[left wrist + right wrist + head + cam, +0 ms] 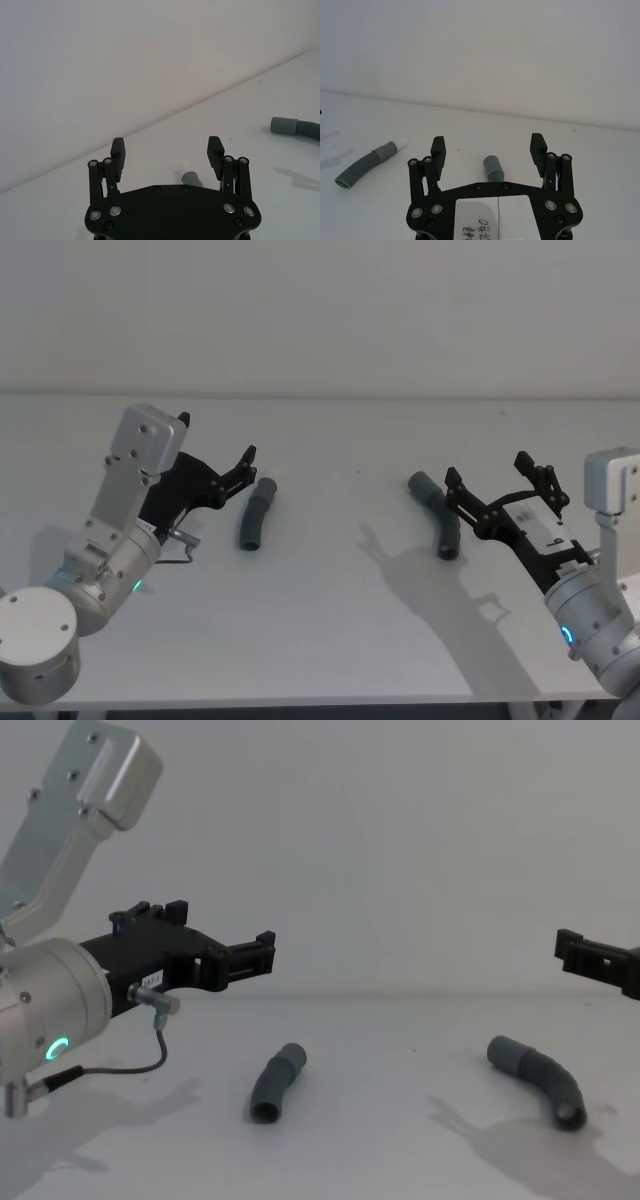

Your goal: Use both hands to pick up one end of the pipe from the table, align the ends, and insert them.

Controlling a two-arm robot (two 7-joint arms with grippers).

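Two dark-grey bent pipe pieces lie apart on the white table. The left piece shows a white stub at its far end in the right wrist view. My left gripper hovers open just left of it, above the table; its grey collar peeks out under the left gripper. The right piece lies under the open right gripper, its collar between the spread fingers. Neither gripper touches a piece.
A thin grey cable with a metal plug dangles from the left wrist. The table meets a pale wall at the back. Bare surface lies between the two pieces and toward the front edge.
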